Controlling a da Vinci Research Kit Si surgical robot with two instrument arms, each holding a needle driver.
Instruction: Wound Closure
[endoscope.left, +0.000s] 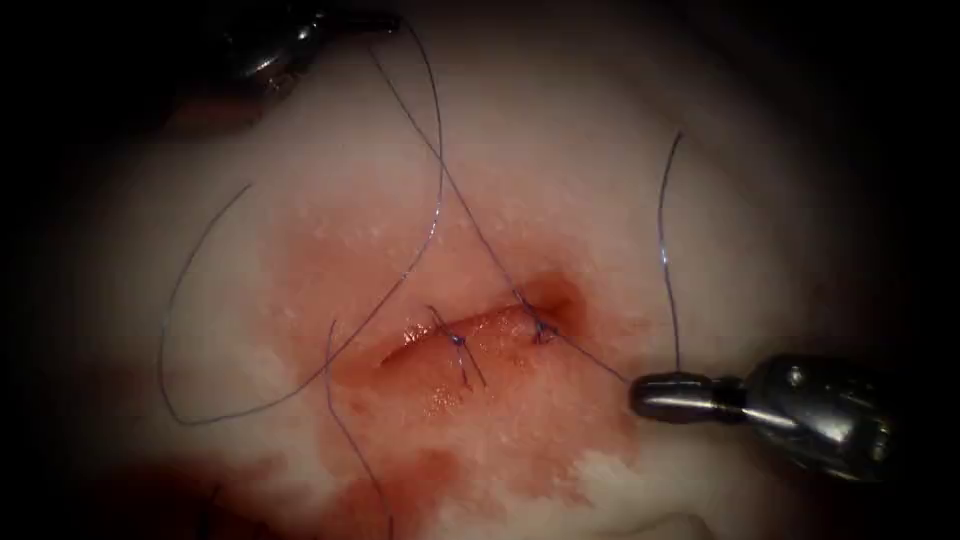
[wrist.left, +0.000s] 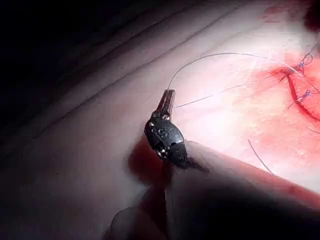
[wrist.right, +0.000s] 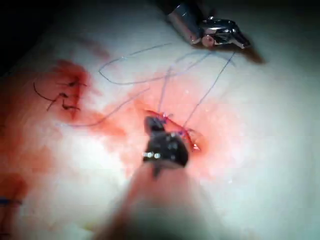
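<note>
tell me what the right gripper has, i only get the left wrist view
Observer: The right gripper is shut on the thread, right of the cut.
Operator: where does that strand lead
Observer: Straight to the stitch at the cut's right end.
Operator: anything loose near that gripper
Observer: A loose thread end rises over the tissue from just above the gripper.
</note>
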